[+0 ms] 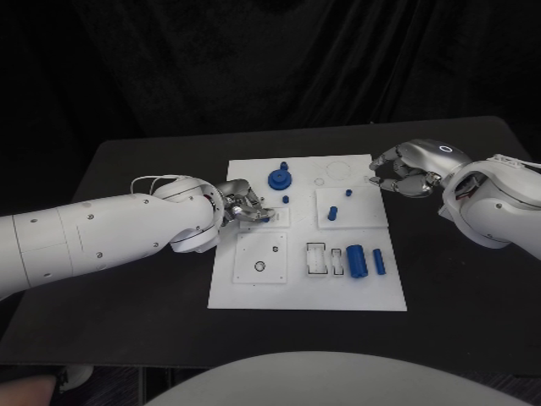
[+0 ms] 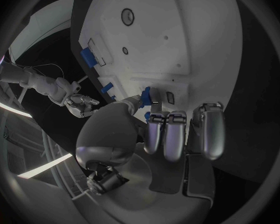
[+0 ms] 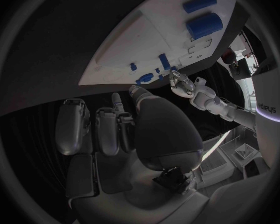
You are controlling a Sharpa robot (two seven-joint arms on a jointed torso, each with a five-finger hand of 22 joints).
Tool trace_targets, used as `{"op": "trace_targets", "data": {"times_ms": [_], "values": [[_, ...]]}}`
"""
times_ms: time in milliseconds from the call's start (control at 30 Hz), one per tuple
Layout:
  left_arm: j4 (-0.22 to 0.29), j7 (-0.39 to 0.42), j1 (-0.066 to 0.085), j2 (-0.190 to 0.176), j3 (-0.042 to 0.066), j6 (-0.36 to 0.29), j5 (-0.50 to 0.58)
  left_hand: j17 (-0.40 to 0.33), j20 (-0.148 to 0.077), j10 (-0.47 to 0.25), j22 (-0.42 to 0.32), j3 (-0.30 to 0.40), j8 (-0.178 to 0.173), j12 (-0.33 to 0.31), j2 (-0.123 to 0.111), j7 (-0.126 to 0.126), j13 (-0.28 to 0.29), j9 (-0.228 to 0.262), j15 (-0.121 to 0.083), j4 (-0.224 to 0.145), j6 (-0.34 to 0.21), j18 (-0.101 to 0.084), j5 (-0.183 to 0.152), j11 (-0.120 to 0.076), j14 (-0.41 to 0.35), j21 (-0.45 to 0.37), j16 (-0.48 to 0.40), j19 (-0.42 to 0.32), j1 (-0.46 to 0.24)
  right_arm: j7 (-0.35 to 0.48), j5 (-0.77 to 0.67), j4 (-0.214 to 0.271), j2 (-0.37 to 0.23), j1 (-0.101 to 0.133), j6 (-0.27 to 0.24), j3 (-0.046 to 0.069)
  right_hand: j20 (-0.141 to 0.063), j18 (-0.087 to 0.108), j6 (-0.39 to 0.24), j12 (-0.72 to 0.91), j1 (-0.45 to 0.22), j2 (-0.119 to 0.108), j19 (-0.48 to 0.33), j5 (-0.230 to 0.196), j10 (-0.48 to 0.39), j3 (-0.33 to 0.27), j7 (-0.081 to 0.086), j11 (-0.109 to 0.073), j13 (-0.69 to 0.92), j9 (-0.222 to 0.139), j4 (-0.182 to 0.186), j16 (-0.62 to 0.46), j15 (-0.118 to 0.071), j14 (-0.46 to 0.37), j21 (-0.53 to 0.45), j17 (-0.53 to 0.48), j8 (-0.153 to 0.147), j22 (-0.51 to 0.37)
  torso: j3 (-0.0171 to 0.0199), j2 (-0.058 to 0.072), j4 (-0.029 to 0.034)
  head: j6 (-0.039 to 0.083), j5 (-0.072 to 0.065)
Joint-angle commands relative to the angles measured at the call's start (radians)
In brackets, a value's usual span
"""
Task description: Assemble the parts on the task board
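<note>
The white task board [image 1: 253, 292] lies in the middle of the black table. On it a blue gear-like part [image 1: 279, 178] stands near the far edge, with a small blue peg [image 1: 286, 199] and a blue block [image 1: 330, 211] nearby. A blue cylinder [image 1: 356, 260] and a thin blue bar [image 1: 378, 260] lie at the right. My left hand [image 1: 244, 205] hovers over the board's left edge, fingers [image 2: 176, 132] curled in. Its thumb tip is close to a small blue part [image 2: 145, 93]; contact is unclear. My right hand [image 1: 405, 173] hangs curled at the board's far right corner, holding nothing.
Slots and round holes [image 1: 261, 266] mark the board's near left plates. The right wrist view looks along the board [image 3: 124, 45] to the cylinder [image 3: 204, 25] and my left hand [image 3: 180, 82]. Bare black table [image 1: 137, 296] surrounds the board.
</note>
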Motion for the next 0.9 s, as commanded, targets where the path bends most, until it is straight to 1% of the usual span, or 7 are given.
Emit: {"op": "trace_targets", "data": {"times_ms": [33,133,200,400,500,733,900], "values": [[-0.003,-0.026,-0.013,0.002,-0.011,0.058,0.013,0.263,0.000,0.104,0.101,-0.009,-0.009,0.003,-0.004,0.006,0.262,-0.001,-0.002,0.005,-0.006,-0.010,-0.008,-0.001,0.104,-0.005,0.006,-0.008,-0.001,-0.018,-0.002,0.001,-0.001,-0.003,0.007,0.000,0.009,0.005,0.009,0.003,0.009,0.003,0.011,0.007,0.108,0.006,0.001,0.006,0.263,-0.002,-0.001,-0.006,0.009,0.075,-0.004,0.135,-0.005,0.183,0.0002,0.000,-0.0002,0.000,0.001],[-0.005,-0.023,-0.013,0.002,-0.011,0.054,0.013,0.263,0.000,0.104,0.101,-0.009,-0.009,0.003,-0.002,0.006,0.262,0.000,-0.002,0.006,-0.006,-0.010,-0.008,-0.001,0.104,-0.005,0.006,-0.008,0.000,-0.018,-0.002,0.001,-0.001,-0.003,0.008,0.000,0.009,0.005,0.009,0.003,0.009,0.003,0.011,0.007,0.108,0.006,0.001,0.006,0.263,-0.002,-0.001,-0.006,0.009,0.075,-0.004,0.135,-0.005,0.183,0.0001,-0.001,-0.0002,0.000,0.002],[-0.006,-0.018,-0.013,0.002,-0.011,0.048,0.013,0.263,0.001,0.104,0.101,-0.008,-0.011,0.003,0.006,0.004,0.262,0.003,-0.002,0.002,-0.005,-0.010,0.011,-0.001,0.104,-0.006,0.006,-0.008,0.014,-0.018,-0.002,0.001,-0.001,-0.003,0.009,0.000,0.009,0.005,0.009,0.003,0.009,0.003,0.011,0.007,0.108,0.006,0.001,0.006,0.263,-0.002,-0.001,-0.006,0.009,0.075,-0.004,0.135,-0.005,0.183,0.0002,0.000,-0.0004,0.000,0.002],[-0.003,0.007,-0.013,-0.003,-0.011,0.003,0.013,0.263,0.000,0.104,0.106,-0.003,-0.011,0.003,0.013,-0.001,0.262,0.013,-0.004,-0.014,0.002,-0.011,0.046,-0.005,0.104,-0.004,0.006,-0.005,0.047,-0.018,-0.002,0.000,-0.001,-0.004,0.009,0.000,0.009,0.005,0.010,0.003,0.008,0.003,0.010,0.008,0.108,0.006,0.001,0.006,0.263,-0.002,-0.001,-0.007,0.009,0.074,-0.005,0.135,-0.005,0.183,0.0002,0.000,-0.0003,0.000,0.001],[0.000,0.018,-0.013,-0.006,-0.011,-0.024,0.013,0.263,-0.002,0.104,0.110,0.003,-0.009,0.003,0.013,-0.004,0.262,0.020,-0.006,-0.026,0.007,-0.012,0.079,-0.008,0.104,-0.002,0.006,-0.002,0.066,-0.018,-0.002,0.000,-0.002,-0.004,0.009,0.000,0.009,0.006,0.010,0.003,0.008,0.002,0.010,0.008,0.108,0.007,0.001,0.006,0.263,-0.002,-0.001,-0.007,0.009,0.074,-0.006,0.134,-0.005,0.182,0.0004,0.000,-0.0001,0.000,0.000],[0.007,0.039,-0.013,-0.012,-0.010,-0.072,0.013,0.263,-0.004,0.104,0.114,0.009,-0.008,0.003,0.010,-0.007,0.262,0.027,-0.009,-0.035,0.011,-0.013,0.109,-0.010,0.104,0.000,0.006,0.002,0.084,-0.018,-0.002,0.000,-0.004,-0.005,0.009,0.000,0.009,0.005,0.010,0.003,0.008,0.003,0.010,0.009,0.108,0.007,0.001,0.007,0.263,-0.002,-0.001,-0.006,0.009,0.074,-0.006,0.135,-0.005,0.183,0.0004,0.000,0.0000,0.000,-0.002],[0.008,0.048,-0.013,-0.016,-0.010,-0.098,0.004,0.263,-0.005,0.104,0.114,0.011,-0.007,0.003,0.011,-0.008,0.262,0.029,-0.009,-0.037,0.013,-0.013,0.113,-0.011,0.104,0.001,0.006,0.002,0.087,-0.019,-0.002,0.000,-0.005,-0.005,0.010,0.000,0.009,0.006,0.011,0.003,0.008,0.003,0.010,0.013,0.108,0.009,0.001,0.006,0.263,-0.003,-0.001,-0.007,0.009,0.074,-0.006,0.134,-0.006,0.182,-0.0005,0.000,-0.0003,0.000,-0.002]]}}
